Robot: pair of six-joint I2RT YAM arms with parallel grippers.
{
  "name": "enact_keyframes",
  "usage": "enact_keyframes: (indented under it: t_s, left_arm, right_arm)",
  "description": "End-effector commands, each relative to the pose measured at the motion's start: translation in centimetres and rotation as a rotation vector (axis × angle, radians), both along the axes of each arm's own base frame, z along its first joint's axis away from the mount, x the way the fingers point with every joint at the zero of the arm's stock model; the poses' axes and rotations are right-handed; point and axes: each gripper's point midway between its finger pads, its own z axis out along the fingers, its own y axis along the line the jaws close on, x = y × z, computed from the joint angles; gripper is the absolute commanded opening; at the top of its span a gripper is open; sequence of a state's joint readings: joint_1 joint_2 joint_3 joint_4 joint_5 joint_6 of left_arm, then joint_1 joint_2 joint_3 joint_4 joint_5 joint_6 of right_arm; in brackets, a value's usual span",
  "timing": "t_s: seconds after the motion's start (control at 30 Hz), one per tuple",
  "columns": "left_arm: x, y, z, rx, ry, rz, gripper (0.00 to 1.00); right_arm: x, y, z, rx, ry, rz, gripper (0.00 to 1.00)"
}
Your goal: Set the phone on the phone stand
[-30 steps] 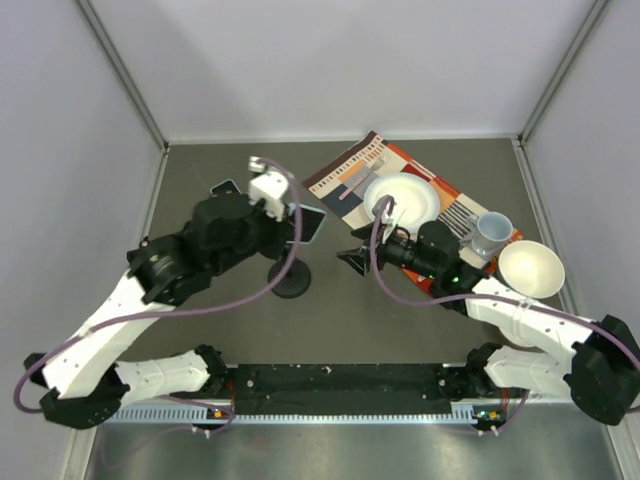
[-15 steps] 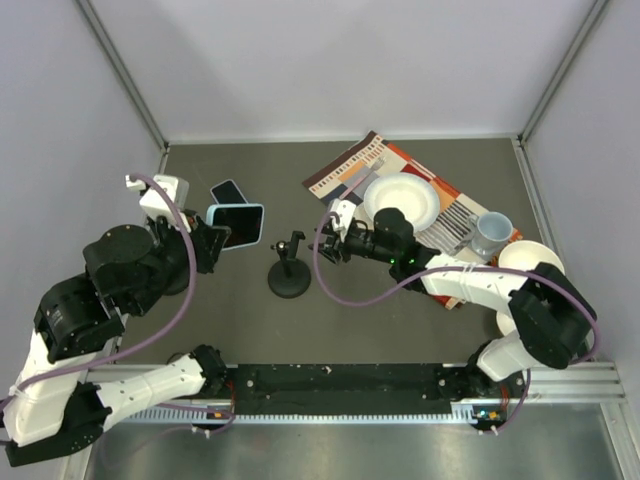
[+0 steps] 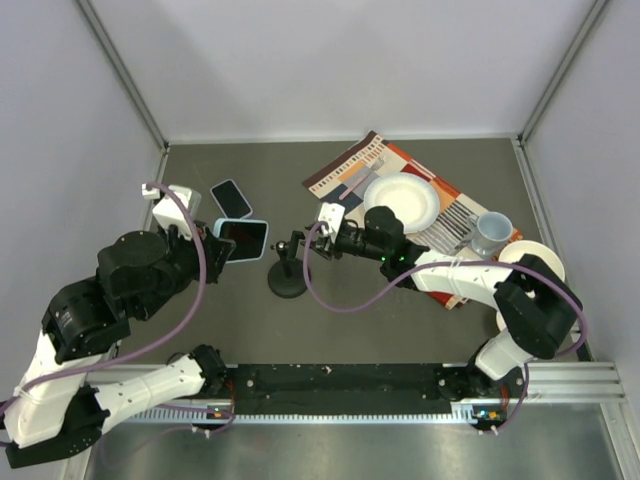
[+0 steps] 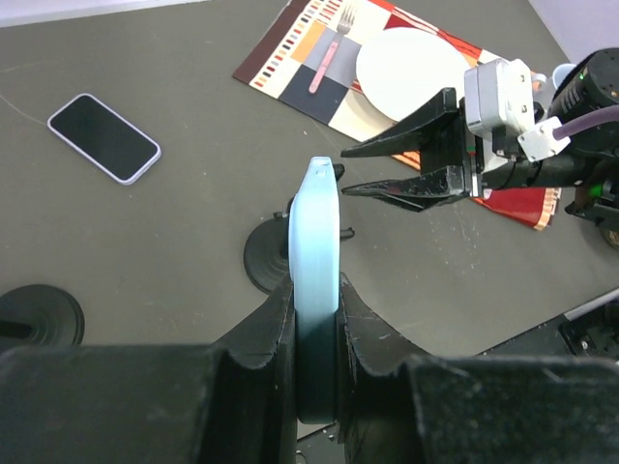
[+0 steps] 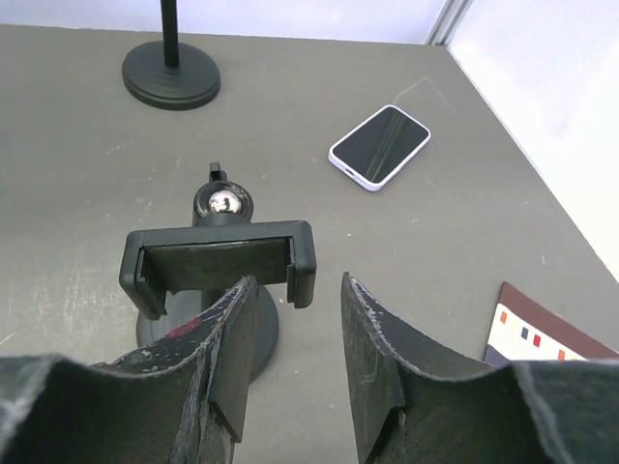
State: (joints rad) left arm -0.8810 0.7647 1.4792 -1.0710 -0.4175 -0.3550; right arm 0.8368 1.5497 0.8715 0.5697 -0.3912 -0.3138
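My left gripper (image 3: 224, 244) is shut on a light-blue phone (image 3: 244, 240), held off the table just left of the black phone stand (image 3: 288, 272). In the left wrist view the phone (image 4: 314, 213) stands edge-on between my fingers (image 4: 314, 286), with the stand's base (image 4: 264, 259) behind it. My right gripper (image 3: 306, 247) is open at the stand's clamp. In the right wrist view the clamp (image 5: 215, 259) is empty, and its right end lies between my open fingertips (image 5: 298, 282). A second phone (image 3: 231, 198) lies flat on the table.
A patterned placemat (image 3: 350, 175) at the back right carries a white plate (image 3: 402, 200) and a fork (image 4: 329, 58). A cup (image 3: 490, 233) and a white bowl (image 3: 530, 268) sit to the right. Another black round base with a pole (image 5: 171, 72) stands left of the stand.
My left arm pulled the phone away from above the stand to the left, then eased back toward it. My right gripper moved left, up to the stand's clamp.
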Motion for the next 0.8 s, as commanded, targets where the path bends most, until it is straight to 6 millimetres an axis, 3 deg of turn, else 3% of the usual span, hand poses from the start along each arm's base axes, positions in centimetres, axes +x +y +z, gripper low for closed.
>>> enact_keyframes:
  t_s: [0.0, 0.43, 0.53, 0.67, 0.77]
  left_arm:
    - [0.3, -1.7, 2.1, -0.095, -0.056, -0.047, 0.00]
    - [0.0, -2.1, 1.1, -0.086, -0.043, -0.078, 0.00]
    - [0.1, -2.5, 0.9, -0.079, -0.036, -0.091, 0.00]
    - [0.2, -3.2, 0.2, -0.060, -0.019, -0.113, 0.00]
    - [0.2, -4.8, -0.5, -0.038, -0.012, -0.189, 0.00]
  right_arm:
    - [-0.1, 1.2, 2.7, 0.048, -0.074, 0.035, 0.39]
    - [0.1, 2.4, 2.4, 0.047, -0.057, 0.062, 0.31]
    - [0.3, 2.5, 2.5, 0.047, -0.059, 0.054, 0.24]
    - [0.4, 2.4, 2.5, 0.040, -0.036, 0.041, 0.00]
    - [0.1, 2.1, 2.3, 0.039, 0.042, 0.009, 0.00]
